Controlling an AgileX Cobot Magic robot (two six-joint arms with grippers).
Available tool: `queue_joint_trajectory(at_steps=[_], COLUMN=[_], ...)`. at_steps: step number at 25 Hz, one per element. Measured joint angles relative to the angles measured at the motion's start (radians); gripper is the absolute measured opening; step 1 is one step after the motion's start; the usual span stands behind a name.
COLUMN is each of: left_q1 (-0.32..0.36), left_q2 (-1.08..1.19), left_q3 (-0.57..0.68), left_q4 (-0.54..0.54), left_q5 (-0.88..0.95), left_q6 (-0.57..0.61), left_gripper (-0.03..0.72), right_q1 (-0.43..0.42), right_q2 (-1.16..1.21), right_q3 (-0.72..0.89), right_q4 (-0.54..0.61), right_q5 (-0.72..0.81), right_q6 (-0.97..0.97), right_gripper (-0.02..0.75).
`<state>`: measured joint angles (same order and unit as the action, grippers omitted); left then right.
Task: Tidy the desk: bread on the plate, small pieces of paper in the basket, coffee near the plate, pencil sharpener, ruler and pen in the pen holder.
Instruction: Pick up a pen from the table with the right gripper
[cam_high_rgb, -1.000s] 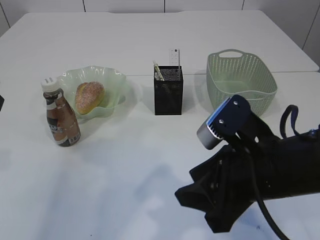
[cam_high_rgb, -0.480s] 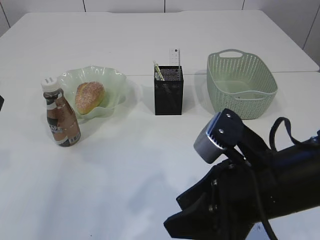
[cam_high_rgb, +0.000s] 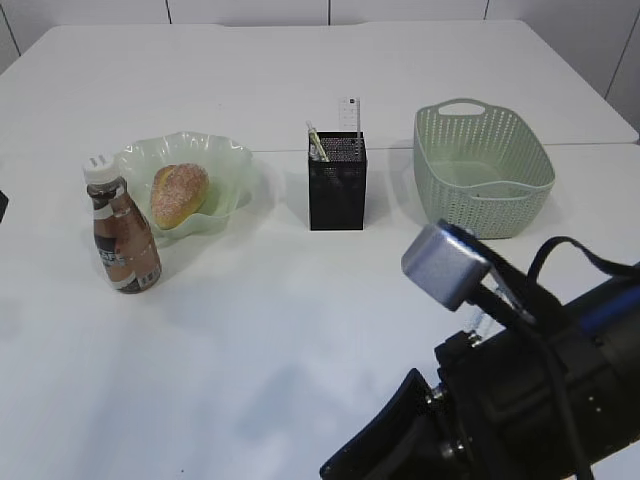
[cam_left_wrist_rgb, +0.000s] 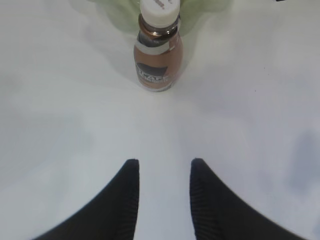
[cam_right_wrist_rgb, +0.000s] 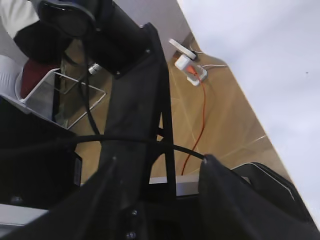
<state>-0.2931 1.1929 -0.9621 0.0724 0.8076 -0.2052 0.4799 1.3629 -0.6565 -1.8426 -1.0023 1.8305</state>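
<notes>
The bread (cam_high_rgb: 180, 193) lies on the pale green plate (cam_high_rgb: 232, 160). The coffee bottle (cam_high_rgb: 122, 235) stands upright just left of the plate; it also shows in the left wrist view (cam_left_wrist_rgb: 157, 55). The black mesh pen holder (cam_high_rgb: 336, 190) holds a ruler (cam_high_rgb: 348, 112) and a pen (cam_high_rgb: 316, 140). The green basket (cam_high_rgb: 480, 165) stands at the right. No pencil sharpener or paper pieces show. My left gripper (cam_left_wrist_rgb: 164, 162) is open and empty, well short of the bottle. My right gripper (cam_right_wrist_rgb: 160, 165) is open and empty, at the table's front right (cam_high_rgb: 375, 460).
The right arm's bulk and its cables fill the front right corner. The right wrist view shows the table's edge, the floor with an orange cable (cam_right_wrist_rgb: 197, 117) and a power strip (cam_right_wrist_rgb: 187, 65), and the robot's frame.
The right arm has drawn back toward the table's front edge and risen a little. Its wrist camera has swung to the right. Nothing on the table has moved.
</notes>
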Motion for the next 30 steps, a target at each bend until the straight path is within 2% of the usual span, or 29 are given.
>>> queue_joint_trajectory(at_steps=[5,9,15,20,22,23,25,30], left_q1=[0.000,0.000,0.000,0.000,0.000,0.000,0.000,0.000], left_q2=[0.000,0.000,0.000,0.000,0.000,0.000,0.000,0.000], left_q3=[0.000,0.000,0.000,0.000,0.000,0.000,0.000,0.000], left_q4=[0.000,0.000,-0.004,-0.006,-0.006,-0.006,-0.006,-0.006], left_q5=[0.000,0.002,0.010,0.011,0.011,0.011,0.011,0.011], left_q6=[0.000,0.000,0.000,0.000,0.000,0.000,0.000,0.000], left_gripper=[0.239,0.239,0.239,0.239,0.239,0.239,0.239,0.239], right_q1=[-0.002,-0.043,-0.169,-0.265,-0.265,-0.327,-0.363,-0.419], right_q2=[-0.021,-0.023,-0.023,-0.023,-0.023,-0.023,-0.023,-0.023], right_q3=[-0.032,-0.091,-0.155,-0.199,-0.199,-0.221,-0.222,-0.223], right_q4=[0.000,0.000,0.000,0.000,0.000,0.000,0.000,0.000], right_q5=[0.000,0.082,0.260,0.302,0.302,0.334,0.363,0.452], right_q6=[0.011,0.015,-0.077,-0.140,-0.140,-0.166,-0.177,-0.210], right_gripper=[0.405,0.405,0.405,0.405,0.405,0.405,0.405,0.405])
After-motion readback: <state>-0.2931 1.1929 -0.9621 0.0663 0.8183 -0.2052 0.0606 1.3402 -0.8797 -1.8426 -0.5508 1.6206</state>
